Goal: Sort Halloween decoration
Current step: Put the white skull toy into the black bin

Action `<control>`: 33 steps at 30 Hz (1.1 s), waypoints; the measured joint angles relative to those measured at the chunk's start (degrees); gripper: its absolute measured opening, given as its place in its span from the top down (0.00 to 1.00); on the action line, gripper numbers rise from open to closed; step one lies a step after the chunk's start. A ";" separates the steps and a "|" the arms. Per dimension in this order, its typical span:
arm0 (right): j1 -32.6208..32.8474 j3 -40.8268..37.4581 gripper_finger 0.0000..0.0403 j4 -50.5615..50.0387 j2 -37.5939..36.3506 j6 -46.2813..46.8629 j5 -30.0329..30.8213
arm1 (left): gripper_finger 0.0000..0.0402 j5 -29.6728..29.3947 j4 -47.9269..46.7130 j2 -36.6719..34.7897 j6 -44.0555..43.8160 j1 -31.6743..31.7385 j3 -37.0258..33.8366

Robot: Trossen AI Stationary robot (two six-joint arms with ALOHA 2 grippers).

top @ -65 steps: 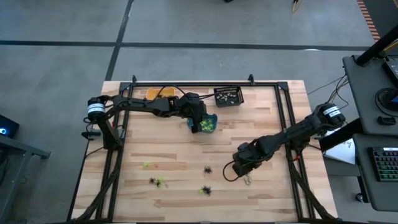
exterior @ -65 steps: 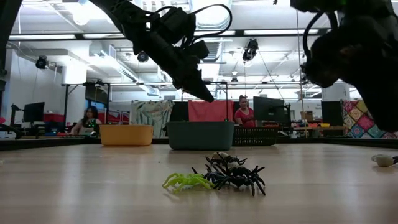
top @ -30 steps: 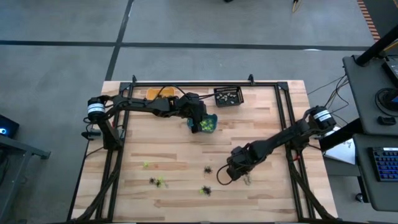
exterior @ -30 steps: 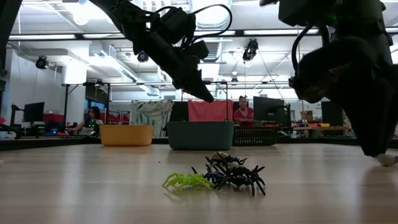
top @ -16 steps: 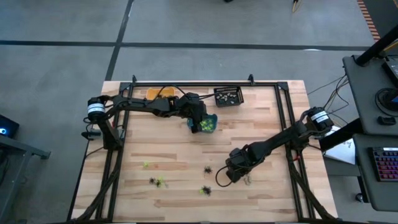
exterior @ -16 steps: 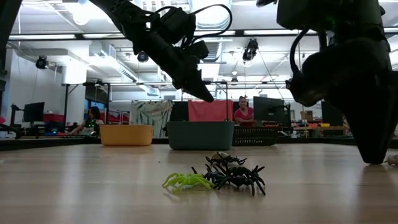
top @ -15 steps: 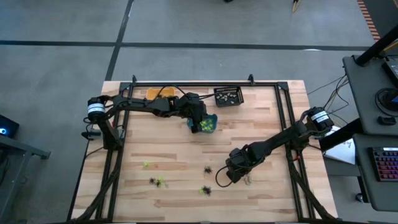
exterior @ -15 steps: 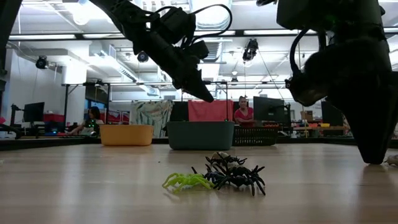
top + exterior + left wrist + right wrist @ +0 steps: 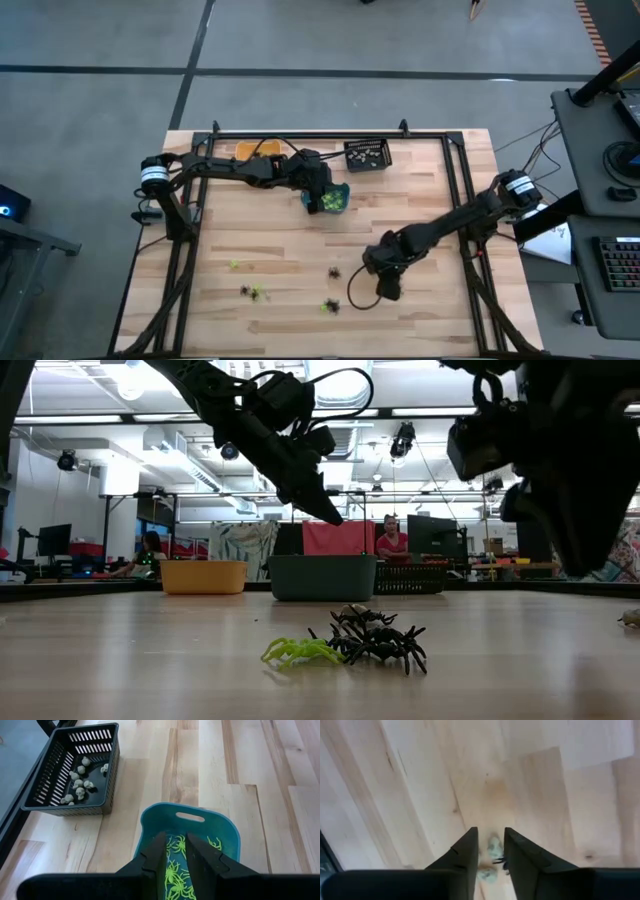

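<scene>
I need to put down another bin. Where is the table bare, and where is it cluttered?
Bare: the wood between the teal bin and the loose spiders, and the right side past the right gripper. Cluttered: the back edge by the black basket and left gripper.

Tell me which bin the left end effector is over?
The teal bin holding lime green spiders. The left end effector hangs above it; the black bin with pale trinkets and the orange bin sit to either side.

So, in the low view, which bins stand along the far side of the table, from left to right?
Orange bin → teal bin → black basket. The left gripper hangs above the teal bin.
</scene>
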 joint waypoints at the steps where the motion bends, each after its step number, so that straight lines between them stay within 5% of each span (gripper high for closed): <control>1: 0.02 0.32 0.77 -0.52 0.00 -0.94 0.18 | 0.86 0.00 0.02 0.00 0.00 0.00 0.00; 9: 4.50 -0.78 0.64 -3.21 -0.02 -7.05 1.31 | 0.86 0.00 0.02 0.00 0.00 0.00 0.00; 17: 5.63 -0.98 0.67 -3.09 0.06 -6.47 6.16 | 0.86 -0.02 0.26 0.00 0.17 -0.02 0.00; 33: 5.66 -0.96 0.73 -1.60 6.06 -4.79 5.96 | 0.86 -0.02 0.22 0.00 0.22 -0.02 0.00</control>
